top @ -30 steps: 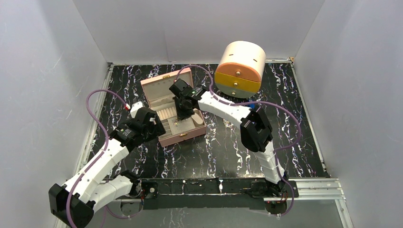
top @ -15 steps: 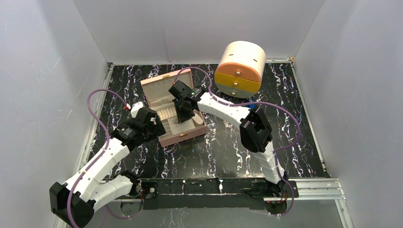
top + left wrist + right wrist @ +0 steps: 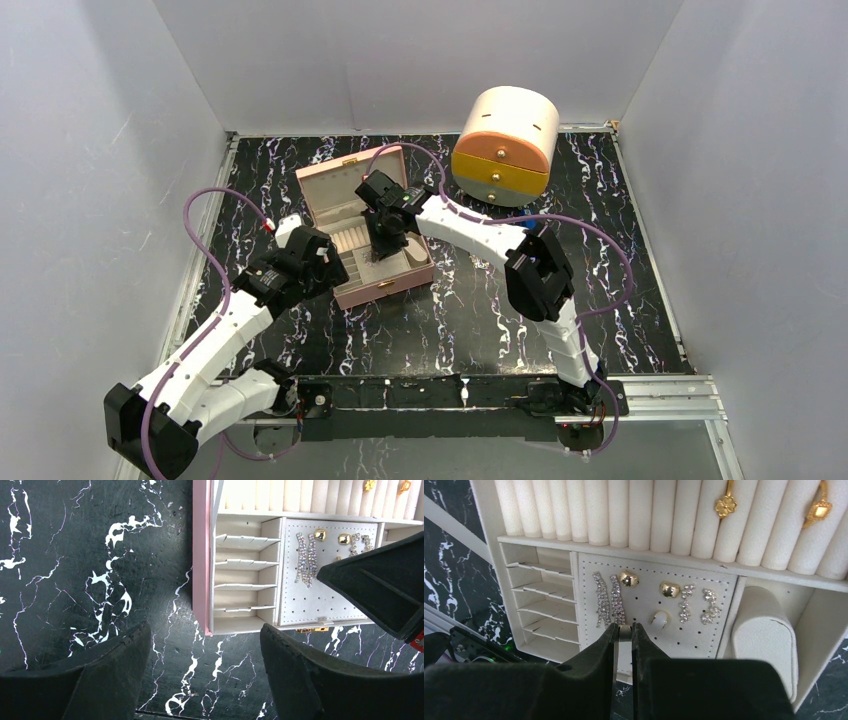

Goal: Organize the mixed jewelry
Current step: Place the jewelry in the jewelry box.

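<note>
**Operator:** State of the right gripper [image 3: 625, 629]?

**Technician:** Its fingers are nearly together, pinching a small pale rounded earring piece [image 3: 625, 632] at the tips. It hangs over the white perforated earring panel [image 3: 696, 637] inside the open pink jewelry box [image 3: 392, 284].

**Operator:** Where is the mixed jewelry [image 3: 668, 589]?

**Technician:** Most of it is on that panel:
- two long crystal drop earrings [image 3: 607, 605]
- two gold dome studs [image 3: 629, 578]
- one pale stud [image 3: 659, 618]
- two short crystal cluster earrings [image 3: 710, 605]

Two gold rings [image 3: 725, 502] sit in the cream ring rolls [image 3: 594, 510] beyond the panel.

**Operator:** State of the left gripper [image 3: 205, 635]?

**Technician:** Its jaws are spread wide and hold nothing. It hangs over the black white-veined marble tabletop [image 3: 75, 580], just beside the box corner next to the slotted divider compartment [image 3: 245, 580].

**Operator:** Other items?

**Technician:** A cream round cabinet with orange and yellow drawers [image 3: 505, 130] stands beyond the box to the right, apart from it.
</note>
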Robot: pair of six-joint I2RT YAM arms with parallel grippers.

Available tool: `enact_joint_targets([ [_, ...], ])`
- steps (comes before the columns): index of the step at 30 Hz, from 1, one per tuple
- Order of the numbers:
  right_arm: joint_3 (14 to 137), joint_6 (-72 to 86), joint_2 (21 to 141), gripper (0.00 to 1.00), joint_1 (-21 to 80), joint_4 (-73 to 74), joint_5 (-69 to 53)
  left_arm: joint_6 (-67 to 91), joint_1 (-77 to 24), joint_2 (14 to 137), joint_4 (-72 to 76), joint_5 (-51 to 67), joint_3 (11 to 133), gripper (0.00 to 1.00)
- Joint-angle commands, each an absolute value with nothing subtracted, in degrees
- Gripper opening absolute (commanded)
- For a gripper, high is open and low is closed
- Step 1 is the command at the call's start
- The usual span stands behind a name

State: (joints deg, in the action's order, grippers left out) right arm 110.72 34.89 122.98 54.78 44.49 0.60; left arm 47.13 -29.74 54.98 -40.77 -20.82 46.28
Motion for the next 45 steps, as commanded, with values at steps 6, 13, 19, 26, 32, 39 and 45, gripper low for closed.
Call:
enact_joint_targets([
  [6, 109.46, 34.63, 119.72, 0.11, 55.27, 40.88, -3.81, 47.15, -29.52, 54.32, -40.96, -22.21, 45.6, 0.77],
  [13, 109.93, 36.55, 118.95, 0.1, 55.28, 43.4, 4.08, 46.98, -29.47, 54.32, -40.98, -22.24, 45.62, 0.77],
  [19, 109.82, 36.74, 117.81, 0.1, 55.26, 43.46, 6.67, 47.11, -29.45, 54.33, -40.86, -22.15, 45.44, 0.77],
  [26, 110.3, 36.66, 117.64, 0.1, 55.23, 43.27, 8.61, 46.87, -29.47, 54.46, -40.86, -22.22, 45.57, 0.77],
  [32, 111.76, 35.89, 119.19, 0.1, 55.25, 43.62, 8.24, 46.93, -29.45, 54.57, -40.76, -22.24, 45.61, 0.77],
  [39, 114.3, 34.31, 121.17, 0.1, 55.28, 44.62, 7.61, 46.82, -29.49, 54.73, -40.58, -22.24, 45.61, 0.77],
  [45, 113.24, 34.28, 121.23, 0.1, 55.26, 44.65, 6.38, 46.7, -29.51, 54.82, -40.5, -22.28, 45.58, 0.77],
])
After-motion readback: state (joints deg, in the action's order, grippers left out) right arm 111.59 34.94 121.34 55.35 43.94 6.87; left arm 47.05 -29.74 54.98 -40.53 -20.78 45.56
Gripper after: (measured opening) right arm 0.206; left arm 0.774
